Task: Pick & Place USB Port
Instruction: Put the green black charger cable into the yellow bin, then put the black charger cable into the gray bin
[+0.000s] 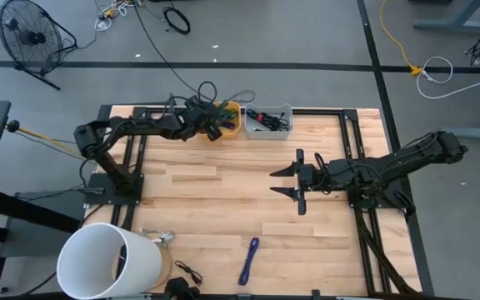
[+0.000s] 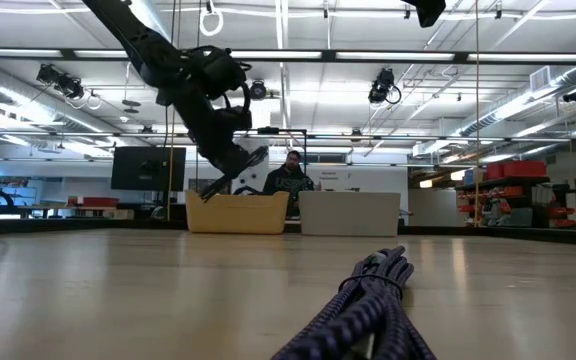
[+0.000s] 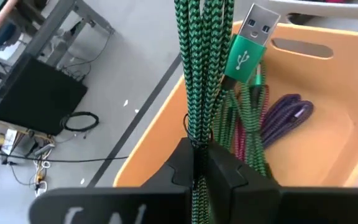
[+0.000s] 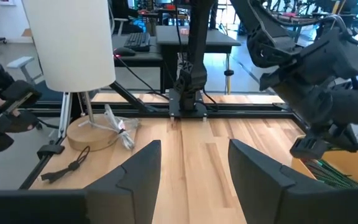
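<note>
The left gripper (image 3: 197,158) pinched a green braided USB cable (image 3: 199,74) between closed fingers, above the orange bin (image 3: 328,81) holding purple and pink cables. Beside it, a grey bin (image 1: 270,123) held dark cables. The right gripper (image 1: 285,182) hovered spread, empty.

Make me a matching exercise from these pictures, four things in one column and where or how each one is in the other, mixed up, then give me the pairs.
Things:
1. green cable
2. purple cable
3. right gripper
4. grey bin

States:
A. lying loose on the table's near part
B. open, hovering over mid-table
C. pinched in the left gripper above the orange bin
D. at the table's far edge, beside the orange bin

Pairs: 1-C, 2-A, 3-B, 4-D
</note>
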{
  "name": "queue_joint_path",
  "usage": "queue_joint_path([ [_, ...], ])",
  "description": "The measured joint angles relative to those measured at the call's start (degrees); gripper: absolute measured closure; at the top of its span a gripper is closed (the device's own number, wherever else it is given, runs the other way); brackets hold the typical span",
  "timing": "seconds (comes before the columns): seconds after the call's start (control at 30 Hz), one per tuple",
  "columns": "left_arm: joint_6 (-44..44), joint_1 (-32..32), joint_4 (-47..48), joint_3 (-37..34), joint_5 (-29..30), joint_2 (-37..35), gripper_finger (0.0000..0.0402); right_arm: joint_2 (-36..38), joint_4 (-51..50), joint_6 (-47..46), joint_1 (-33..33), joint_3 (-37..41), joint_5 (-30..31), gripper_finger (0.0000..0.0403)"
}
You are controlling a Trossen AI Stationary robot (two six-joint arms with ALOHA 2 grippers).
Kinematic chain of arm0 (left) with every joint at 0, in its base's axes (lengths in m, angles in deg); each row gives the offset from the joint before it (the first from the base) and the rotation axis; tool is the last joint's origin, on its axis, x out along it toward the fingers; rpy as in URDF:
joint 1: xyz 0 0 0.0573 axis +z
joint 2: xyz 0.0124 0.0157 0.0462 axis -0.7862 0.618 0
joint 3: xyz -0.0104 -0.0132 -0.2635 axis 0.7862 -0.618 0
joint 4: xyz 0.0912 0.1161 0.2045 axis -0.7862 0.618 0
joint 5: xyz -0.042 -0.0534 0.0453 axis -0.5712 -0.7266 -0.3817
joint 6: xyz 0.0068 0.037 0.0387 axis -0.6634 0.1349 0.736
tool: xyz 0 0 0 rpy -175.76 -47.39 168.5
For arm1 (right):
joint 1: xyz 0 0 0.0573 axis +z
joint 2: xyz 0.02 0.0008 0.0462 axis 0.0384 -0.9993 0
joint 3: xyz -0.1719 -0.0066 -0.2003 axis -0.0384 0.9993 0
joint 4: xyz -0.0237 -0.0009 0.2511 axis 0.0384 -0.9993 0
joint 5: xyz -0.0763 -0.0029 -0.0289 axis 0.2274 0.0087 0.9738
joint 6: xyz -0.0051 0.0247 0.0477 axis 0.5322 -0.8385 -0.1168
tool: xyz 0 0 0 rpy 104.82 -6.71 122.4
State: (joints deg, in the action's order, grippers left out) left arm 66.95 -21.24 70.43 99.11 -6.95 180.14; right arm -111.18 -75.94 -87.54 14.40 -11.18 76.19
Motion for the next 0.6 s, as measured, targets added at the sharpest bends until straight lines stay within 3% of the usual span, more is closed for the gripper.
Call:
queue_joint_path([
  [0.1,-0.5,0.0,-0.1,0.0,0.0,0.2,0.0373,0.0,0.0,0.0,0.0,0.0,0.0,0.0213],
  [0.37,-1.8,0.0,-0.2,0.0,-0.1,0.2,0.0279,0.0,-0.1,0.0,0.0,0.0,0.0,0.0213],
  [0.6,-3.4,-0.3,-0.3,0.2,0.0,0.2,0.0254,0.0,-0.3,0.0,0.0,0.0,0.0,0.0213],
])
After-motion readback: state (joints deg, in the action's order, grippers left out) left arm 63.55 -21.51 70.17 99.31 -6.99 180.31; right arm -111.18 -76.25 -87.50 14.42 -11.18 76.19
